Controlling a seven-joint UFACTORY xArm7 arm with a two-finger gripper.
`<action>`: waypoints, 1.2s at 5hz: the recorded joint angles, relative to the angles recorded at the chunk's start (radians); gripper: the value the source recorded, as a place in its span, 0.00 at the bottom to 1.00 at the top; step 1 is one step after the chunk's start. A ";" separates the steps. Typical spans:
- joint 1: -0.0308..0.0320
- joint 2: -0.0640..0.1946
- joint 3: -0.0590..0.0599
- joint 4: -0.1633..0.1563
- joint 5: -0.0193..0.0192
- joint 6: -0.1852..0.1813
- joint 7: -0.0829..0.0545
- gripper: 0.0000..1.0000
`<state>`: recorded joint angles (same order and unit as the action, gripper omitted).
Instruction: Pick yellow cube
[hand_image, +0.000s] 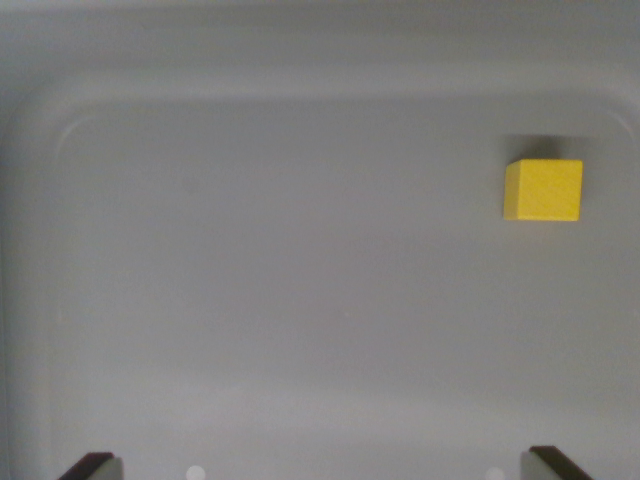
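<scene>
A small yellow cube (542, 189) rests on the floor of a grey tray (300, 280), toward the wrist view's upper right. Only the two dark fingertips of my gripper (322, 467) poke in at the bottom edge, one fingertip (92, 466) at the lower left and the other at the lower right. They stand far apart, open, with nothing between them. The cube lies well beyond the fingertips, about in line with the right one.
The tray's raised rounded rim (40, 110) runs along the top and the left side. The cube sits close to the rim's upper right corner.
</scene>
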<state>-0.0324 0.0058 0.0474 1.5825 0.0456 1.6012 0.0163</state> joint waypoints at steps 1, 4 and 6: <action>0.0000 0.000 0.000 0.000 0.0000 0.000 0.000 0.00; -0.0017 0.006 -0.001 -0.002 0.0005 -0.007 -0.003 0.00; -0.0050 0.017 -0.003 -0.005 0.0014 -0.020 -0.009 0.00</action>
<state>-0.0375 0.0223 0.0448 1.5771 0.0470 1.5814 0.0070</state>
